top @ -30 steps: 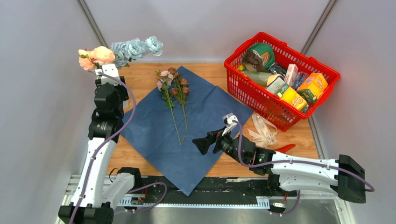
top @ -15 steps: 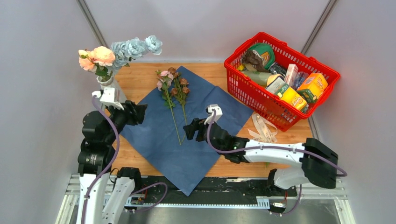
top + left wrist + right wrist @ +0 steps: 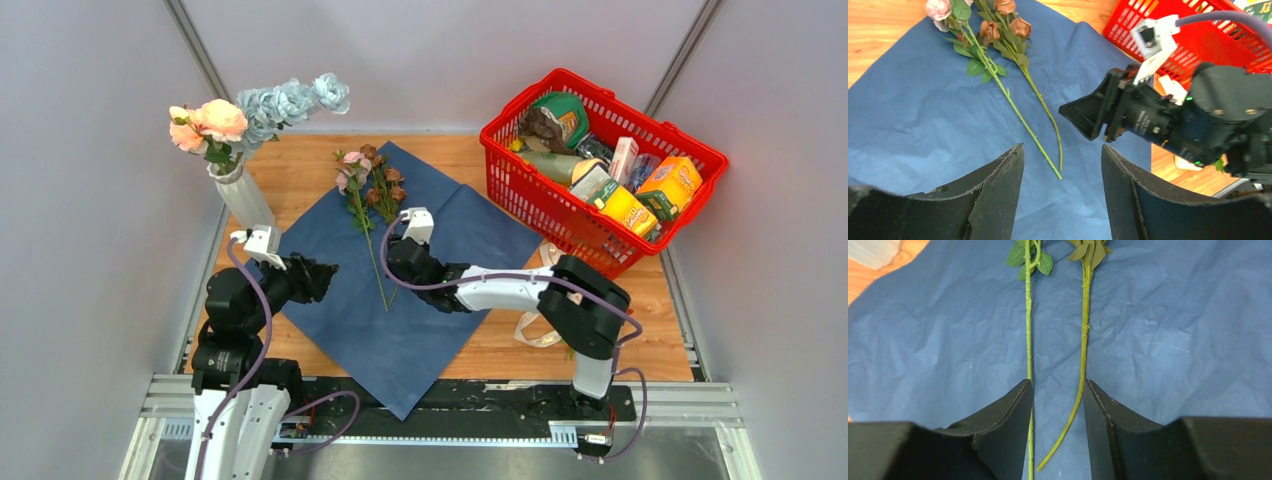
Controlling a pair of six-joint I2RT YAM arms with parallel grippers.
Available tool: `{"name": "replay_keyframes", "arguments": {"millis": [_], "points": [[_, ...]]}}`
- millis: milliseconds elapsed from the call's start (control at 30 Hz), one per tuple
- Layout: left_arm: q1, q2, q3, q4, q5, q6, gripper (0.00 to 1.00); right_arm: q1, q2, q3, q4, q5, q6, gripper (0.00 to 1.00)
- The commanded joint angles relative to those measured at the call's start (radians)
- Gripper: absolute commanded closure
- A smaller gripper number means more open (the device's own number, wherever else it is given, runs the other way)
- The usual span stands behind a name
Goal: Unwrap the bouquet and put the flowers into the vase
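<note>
The bouquet is undone: its blue paper point(image 3: 430, 230) lies flat on the table. The white ribbed vase point(image 3: 243, 198) stands at the far left with peach blooms point(image 3: 215, 122) and pale blue blooms point(image 3: 290, 100) in it. Two flowers point(image 3: 372, 245) with pink and brown heads lie on the paper, their thin stems point(image 3: 1028, 315) side by side. My right gripper point(image 3: 1058, 390) is down over their lower ends, both stems between its fingers with a gap still showing. My left gripper point(image 3: 1063, 155) hovers open over the paper's left part, empty and apart from the stems.
A red basket point(image 3: 560, 215) full of groceries stands at the back right. Cream ribbon point(image 3: 530, 325) lies on the wood beside it, partly under my right arm. The paper's near corner hangs over the table's front edge.
My right arm swung forward and left onto the two stems, and its jaws narrowed. My left arm came down from the vase to the paper's left side, and its jaws widened.
</note>
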Motion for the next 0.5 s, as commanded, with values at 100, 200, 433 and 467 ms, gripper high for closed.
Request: {"name": "replay_keyframes", "arguments": {"millis": [100,200,433,467], "points": [[-0.019,-0.011,0.007,0.036,-0.071,-0.026,0.34,-0.025,0.180,0.186,-0.109,0.035,-0.037,0.60],[-0.034,-0.014,0.010,0.030,-0.077,-0.023,0.34,-0.036,0.240,0.241,-0.138,0.038,-0.051,0.62],[-0.037,-0.025,0.010,0.034,-0.105,-0.019,0.34,-0.043,0.336,0.307,-0.205,0.070,-0.048,0.65],[-0.036,-0.023,0.010,0.033,-0.105,-0.019,0.34,-0.042,0.346,0.312,-0.210,0.073,-0.049,0.65]]}}
